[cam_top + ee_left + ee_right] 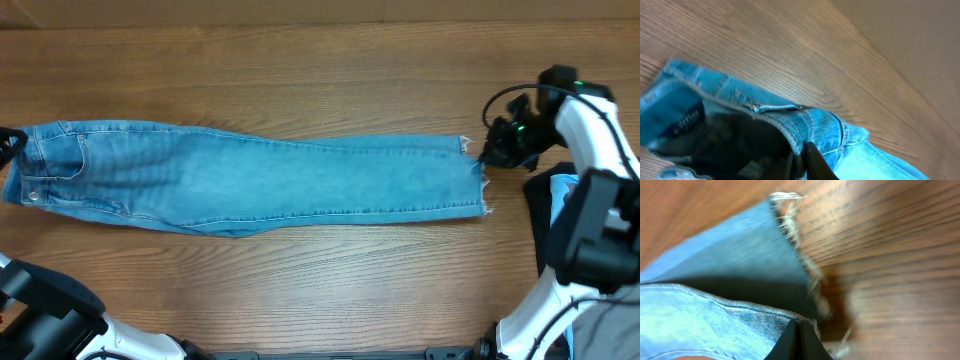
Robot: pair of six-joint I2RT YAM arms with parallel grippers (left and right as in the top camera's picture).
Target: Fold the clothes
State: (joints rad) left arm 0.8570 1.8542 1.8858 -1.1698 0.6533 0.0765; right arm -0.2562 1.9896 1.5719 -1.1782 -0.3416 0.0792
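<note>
The light blue jeans (260,180) lie folded lengthwise across the wooden table, waist at the left, frayed hems at the right. My left gripper (12,142) is at the far left edge, and in the left wrist view its fingers (801,161) are just opening at the waistband (785,125) next to a belt loop. My right gripper (490,155) is at the hem end. In the right wrist view its fingers (799,341) are shut on the upper leg's edge (740,315) near the frayed hem (800,245), lifting it a little off the lower layer.
A black garment (545,210) and a pale cyan one (568,185) lie at the right table edge, just beyond the hems and partly under my right arm (600,200). Bare wooden table (330,80) surrounds the jeans.
</note>
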